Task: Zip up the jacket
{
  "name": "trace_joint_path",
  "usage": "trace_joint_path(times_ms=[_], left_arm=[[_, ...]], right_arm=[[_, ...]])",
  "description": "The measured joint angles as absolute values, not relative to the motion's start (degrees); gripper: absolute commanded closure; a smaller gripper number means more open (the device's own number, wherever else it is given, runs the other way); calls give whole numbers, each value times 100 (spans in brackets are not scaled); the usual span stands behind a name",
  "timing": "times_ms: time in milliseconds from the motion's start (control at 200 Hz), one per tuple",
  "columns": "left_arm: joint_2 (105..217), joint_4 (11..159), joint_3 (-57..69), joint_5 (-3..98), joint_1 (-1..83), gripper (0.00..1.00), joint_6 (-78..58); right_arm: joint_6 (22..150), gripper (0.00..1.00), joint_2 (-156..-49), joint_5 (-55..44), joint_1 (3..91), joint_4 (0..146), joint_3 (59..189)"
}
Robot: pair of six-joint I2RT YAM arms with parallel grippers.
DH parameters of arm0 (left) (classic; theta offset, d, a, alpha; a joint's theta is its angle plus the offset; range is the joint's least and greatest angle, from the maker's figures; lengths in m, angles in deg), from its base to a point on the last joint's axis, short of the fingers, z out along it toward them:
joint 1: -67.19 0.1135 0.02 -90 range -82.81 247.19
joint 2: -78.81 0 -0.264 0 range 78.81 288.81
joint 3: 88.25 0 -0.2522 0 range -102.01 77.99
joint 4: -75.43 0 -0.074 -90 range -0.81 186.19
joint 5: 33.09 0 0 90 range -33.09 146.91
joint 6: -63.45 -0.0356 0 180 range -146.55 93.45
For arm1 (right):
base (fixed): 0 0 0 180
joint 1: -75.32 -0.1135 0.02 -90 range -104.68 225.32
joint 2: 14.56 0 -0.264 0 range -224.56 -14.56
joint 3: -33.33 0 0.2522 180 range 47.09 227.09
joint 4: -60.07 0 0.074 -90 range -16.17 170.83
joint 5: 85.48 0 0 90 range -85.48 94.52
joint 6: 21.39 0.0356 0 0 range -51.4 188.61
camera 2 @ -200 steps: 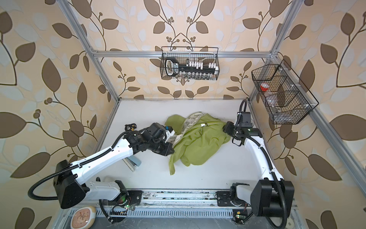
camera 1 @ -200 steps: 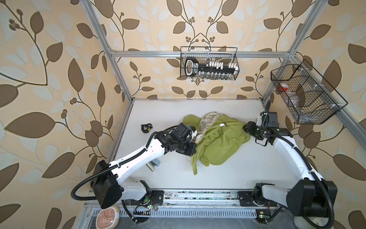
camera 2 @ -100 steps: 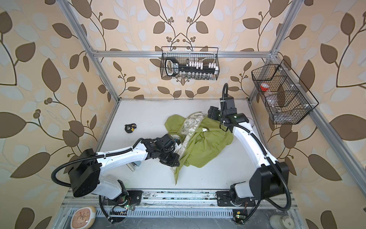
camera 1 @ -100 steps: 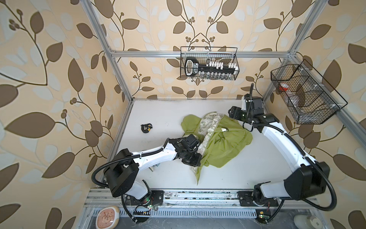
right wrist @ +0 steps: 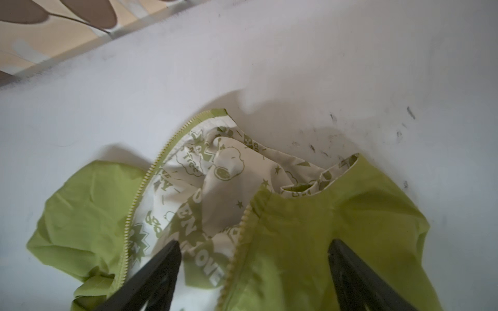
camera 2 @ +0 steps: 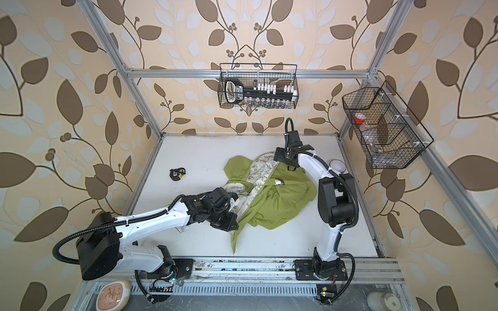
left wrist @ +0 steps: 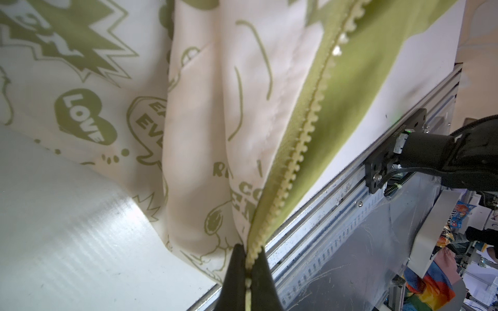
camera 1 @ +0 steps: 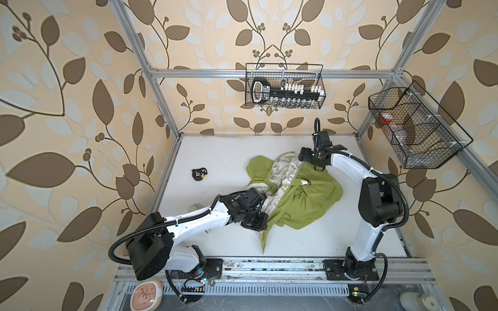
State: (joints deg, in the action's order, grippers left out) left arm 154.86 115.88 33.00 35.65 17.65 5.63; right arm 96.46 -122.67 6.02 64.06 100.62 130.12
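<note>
The lime-green jacket (camera 1: pixel 304 199) lies crumpled and unzipped at the centre of the white desk (camera 1: pixel 215 156), pale printed lining (camera 1: pixel 283 172) showing. The left claw (left wrist: pixel 250 258), at lower centre in both top views, stays clenched on the bottom end of one row of zipper teeth (left wrist: pixel 301 134). Over the past second the right claw (right wrist: pixel 253 243) has swung from the garment's right edge to its upper end and spread its jaws wide, grasping nothing. The two halves lie apart, so the zipping itself has likely not begun.
</note>
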Motion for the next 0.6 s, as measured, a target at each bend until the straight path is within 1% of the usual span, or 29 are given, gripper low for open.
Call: trace_joint_path(times_ms=[50, 105, 110, 195, 285, 380, 520, 600], left_arm=[[15477, 11588, 3320, 3598, 1765, 100, 568], [15477, 11591, 3322, 3613, 1765, 100, 566], [15477, 11591, 3322, 3613, 1765, 100, 566], [15473, 11591, 3322, 3618, 1765, 100, 566], [15462, 11591, 3322, 3622, 1765, 100, 566], [15423, 11593, 3322, 3635, 1765, 100, 566], [15307, 11593, 3322, 3648, 1765, 100, 566], [15221, 11591, 3322, 3657, 1765, 100, 566]], right_arm=[[9725, 22, -12287, 554, 6416, 9970, 12850], [9755, 30, -12296, 486, 6425, 9887, 12703], [9773, 32, -12296, 477, 6425, 9881, 12690], [9865, 44, -12296, 401, 6447, 9780, 12566], [9948, 56, -12285, 340, 6469, 9675, 12553], [9965, 73, -12176, 252, 6513, 9647, 12553], [10024, 87, -11819, 117, 6563, 9719, 12644], [10005, 92, -11616, 53, 6572, 9815, 12843]])
